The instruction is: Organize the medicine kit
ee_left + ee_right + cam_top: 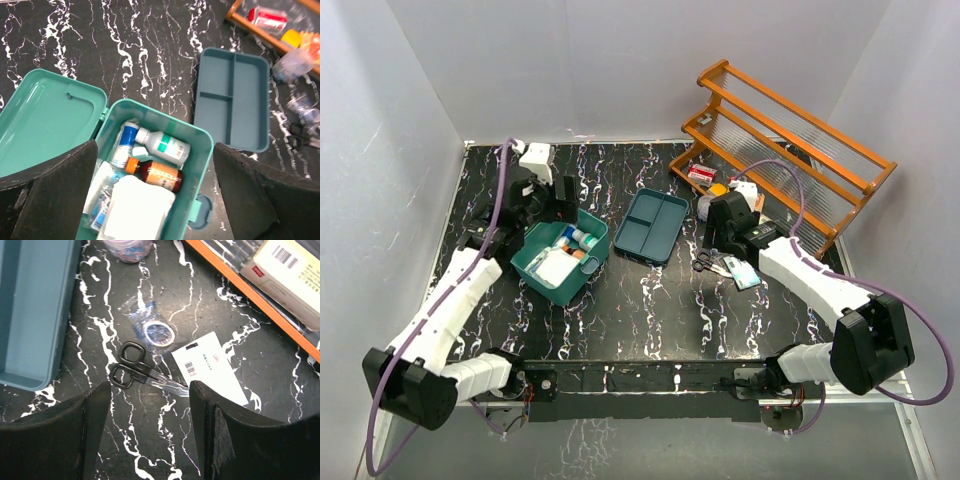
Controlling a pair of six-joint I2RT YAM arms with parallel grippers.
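Observation:
The medicine kit (560,262) is a teal box standing open at the left of the table, its lid (45,125) folded back. Inside lie a white bottle (162,144), a brown bottle with an orange cap (157,175), a blue tube (125,145) and white gauze (137,210). My left gripper (552,212) hovers open and empty over the kit's rim (200,135), its fingers (55,195) wide apart. My right gripper (718,240) is open and empty just above black-handled scissors (135,372), which lie on the table beside a white packet (210,367).
A dark blue divided tray (655,225) lies empty between the kit and the right gripper. A bagged tape roll (157,332) lies beyond the scissors. An orange tiered rack (790,140) stands at the back right with a box (290,265) on it.

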